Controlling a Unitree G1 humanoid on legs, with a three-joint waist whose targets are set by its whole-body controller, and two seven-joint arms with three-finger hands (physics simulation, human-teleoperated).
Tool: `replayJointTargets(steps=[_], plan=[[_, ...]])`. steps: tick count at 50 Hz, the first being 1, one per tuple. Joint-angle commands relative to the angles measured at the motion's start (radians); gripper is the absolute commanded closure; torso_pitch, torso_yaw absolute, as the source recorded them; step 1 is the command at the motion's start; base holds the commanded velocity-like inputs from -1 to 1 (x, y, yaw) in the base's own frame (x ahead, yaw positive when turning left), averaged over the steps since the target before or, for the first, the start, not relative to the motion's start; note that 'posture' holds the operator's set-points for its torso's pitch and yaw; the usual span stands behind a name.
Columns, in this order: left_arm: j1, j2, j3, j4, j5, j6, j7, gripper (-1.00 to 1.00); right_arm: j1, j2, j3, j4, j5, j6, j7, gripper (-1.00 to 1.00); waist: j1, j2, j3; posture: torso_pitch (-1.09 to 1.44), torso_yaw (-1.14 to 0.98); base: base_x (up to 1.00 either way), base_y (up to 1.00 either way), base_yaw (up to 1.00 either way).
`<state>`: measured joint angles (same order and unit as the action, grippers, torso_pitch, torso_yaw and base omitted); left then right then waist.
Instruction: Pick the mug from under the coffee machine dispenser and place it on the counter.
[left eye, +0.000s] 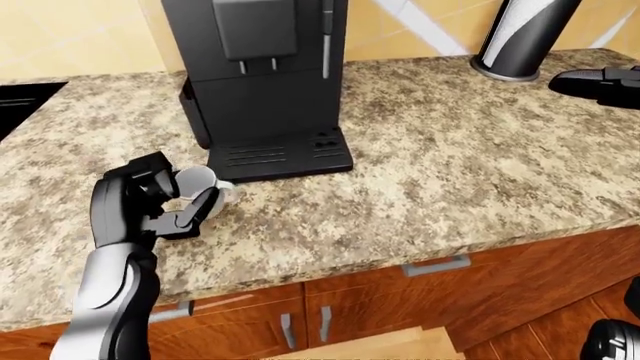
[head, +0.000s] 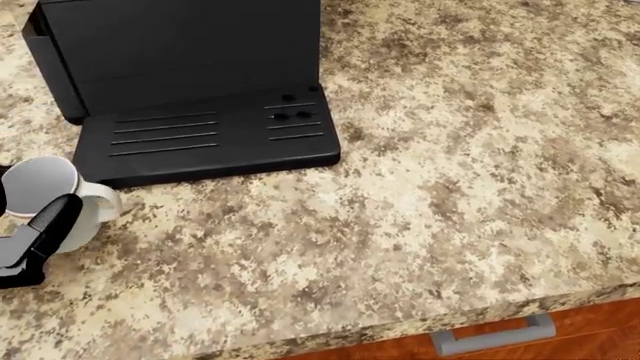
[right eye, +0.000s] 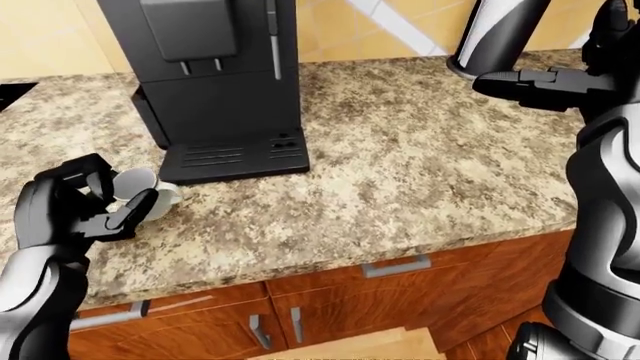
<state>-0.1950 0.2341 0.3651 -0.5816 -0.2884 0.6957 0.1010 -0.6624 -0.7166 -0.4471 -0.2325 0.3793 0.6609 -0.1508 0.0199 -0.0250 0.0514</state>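
Note:
The white mug (left eye: 197, 184) stands upright low over the speckled counter (left eye: 460, 157), just left of the black coffee machine's (left eye: 262, 75) drip tray (head: 210, 139); I cannot tell if it touches the counter. My left hand (left eye: 178, 204) is shut on the mug, with the thumb on its near side and the fingers behind it. The dispenser spouts (left eye: 257, 66) have nothing under them. My right hand (right eye: 528, 85) hovers open and empty above the counter at the right, near a dark cylinder.
A dark cylinder with a white stripe (left eye: 522, 36) stands on a round base at the counter's top right. A black surface (left eye: 22, 103) is set in the counter at far left. Wooden cabinet fronts with grey handles (left eye: 437, 265) run below the counter edge.

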Motion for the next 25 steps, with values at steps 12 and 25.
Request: replayJointTargets(steps=[12, 25], plan=[[0.056, -0.018, 0.025, 0.071, 0.057, -0.221, -0.105, 1.00, -0.022, -0.017, -0.014, -0.024, -0.007, -0.031, 0.002, -1.00, 0.002, -0.004, -0.024, 0.00, 0.00, 0.00, 0.00, 0.00], [0.088, -0.026, 0.032, 0.094, 0.072, -0.235, -0.142, 1.00, -0.019, -0.015, -0.015, -0.033, -0.007, -0.026, 0.000, -1.00, 0.001, 0.000, -0.026, 0.00, 0.00, 0.00, 0.00, 0.00]])
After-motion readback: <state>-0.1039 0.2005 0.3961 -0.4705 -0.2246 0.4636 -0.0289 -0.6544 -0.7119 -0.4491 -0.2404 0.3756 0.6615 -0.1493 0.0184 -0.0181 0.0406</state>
